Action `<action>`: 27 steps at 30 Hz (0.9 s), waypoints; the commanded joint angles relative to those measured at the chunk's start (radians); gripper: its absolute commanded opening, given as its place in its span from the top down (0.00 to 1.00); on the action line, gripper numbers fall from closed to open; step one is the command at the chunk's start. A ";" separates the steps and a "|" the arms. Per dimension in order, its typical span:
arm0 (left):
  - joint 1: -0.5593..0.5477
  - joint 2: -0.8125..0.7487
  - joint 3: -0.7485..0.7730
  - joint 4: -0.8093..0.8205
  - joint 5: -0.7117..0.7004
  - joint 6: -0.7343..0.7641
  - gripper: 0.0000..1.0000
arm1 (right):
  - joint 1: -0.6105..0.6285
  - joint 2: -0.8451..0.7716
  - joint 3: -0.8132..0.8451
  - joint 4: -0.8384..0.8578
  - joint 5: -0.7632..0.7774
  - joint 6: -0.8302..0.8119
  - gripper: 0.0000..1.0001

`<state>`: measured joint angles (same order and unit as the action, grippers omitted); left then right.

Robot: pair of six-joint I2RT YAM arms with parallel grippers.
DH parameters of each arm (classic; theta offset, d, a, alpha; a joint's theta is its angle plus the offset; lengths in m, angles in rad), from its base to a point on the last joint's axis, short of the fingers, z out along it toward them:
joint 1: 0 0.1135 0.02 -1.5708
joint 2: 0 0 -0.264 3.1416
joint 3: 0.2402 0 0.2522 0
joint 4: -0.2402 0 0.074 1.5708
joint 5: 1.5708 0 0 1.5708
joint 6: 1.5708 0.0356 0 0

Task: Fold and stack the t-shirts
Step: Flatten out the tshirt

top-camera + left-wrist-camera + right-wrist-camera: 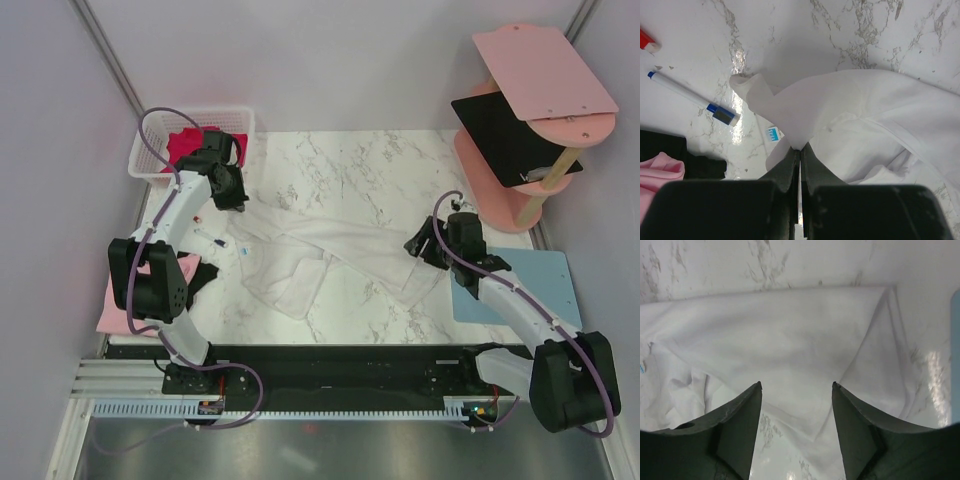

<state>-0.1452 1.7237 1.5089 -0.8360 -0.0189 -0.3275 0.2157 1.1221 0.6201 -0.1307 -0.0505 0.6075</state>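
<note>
The large white t-shirt (320,252) lies spread and rumpled on the marble table. My left gripper (233,197) is at its far left corner, shut on a pinched fold of the white cloth (800,149). My right gripper (421,246) is open and empty above the shirt's folded right edge (790,340), with its jaws wide apart. The magenta-red shirt (187,143) sits in a white basket. The light pink shirt (113,312) and a black cloth (203,276) lie at the table's left edge; both also show in the left wrist view, pink (657,172) and black (670,147).
The white basket (240,122) stands at the far left. A pink shelf (540,70) at the far right carries a flat black piece (510,140). A light-blue mat (520,285) lies at the right. A blue-and-white marker (690,97) and a red item (647,41) lie near my left gripper.
</note>
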 commanded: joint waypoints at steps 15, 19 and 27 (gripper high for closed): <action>0.004 -0.032 -0.042 0.037 0.014 -0.016 0.98 | -0.003 0.025 -0.221 -0.007 -0.252 0.178 0.49; 0.004 -0.027 -0.042 0.040 0.014 -0.016 0.98 | -0.002 0.041 -0.234 0.032 -0.258 0.189 0.49; 0.004 -0.027 -0.047 0.040 0.008 -0.015 0.98 | 0.001 0.102 -0.226 0.105 -0.275 0.201 0.54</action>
<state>-0.1452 1.7233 1.4658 -0.8265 -0.0166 -0.3275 0.2157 1.2003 0.3950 -0.0883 -0.3134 0.7940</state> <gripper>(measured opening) 0.026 0.464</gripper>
